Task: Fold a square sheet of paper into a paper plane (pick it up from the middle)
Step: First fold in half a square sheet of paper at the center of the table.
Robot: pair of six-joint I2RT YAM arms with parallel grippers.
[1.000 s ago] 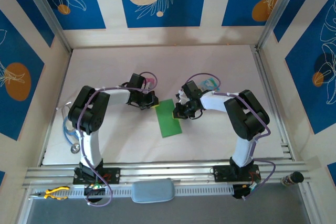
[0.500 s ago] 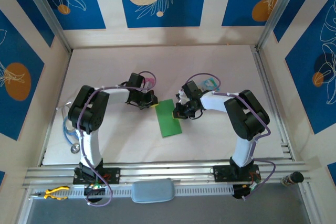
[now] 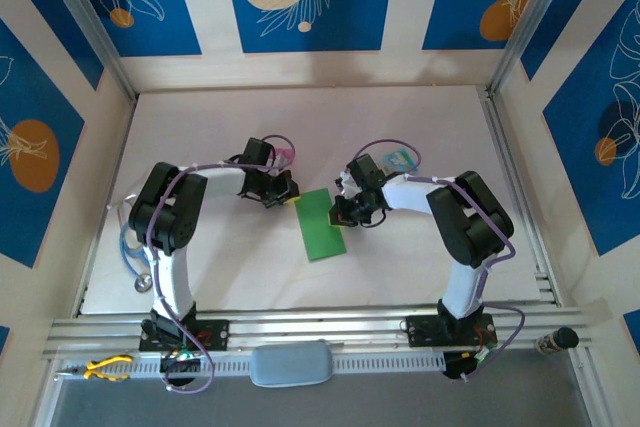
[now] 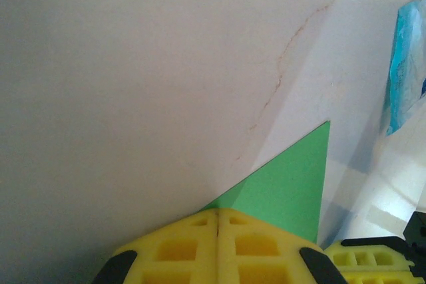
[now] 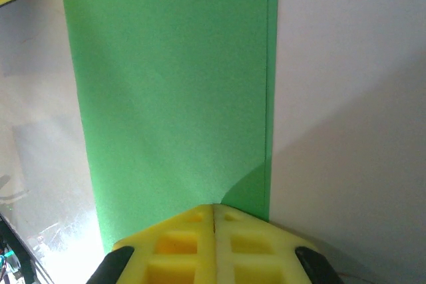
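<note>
So the green paper [image 3: 322, 226], folded into a strip, lies flat mid-table [image 3: 200, 137]. The left gripper [image 3: 291, 198] is at its 11 o'clock corner and the right gripper [image 3: 341, 214] at 2 o'clock. Both have their fingers pressed together, probably pinning it for creasing.

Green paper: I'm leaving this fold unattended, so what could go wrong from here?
The left claw and right claw, both shut, bear on the green paper toward its far end; its near end lies free and could swing.
In the right wrist view the layers' right edges look slightly offset, so a crease might set crooked.
The claws sit close together and could bump.
</note>
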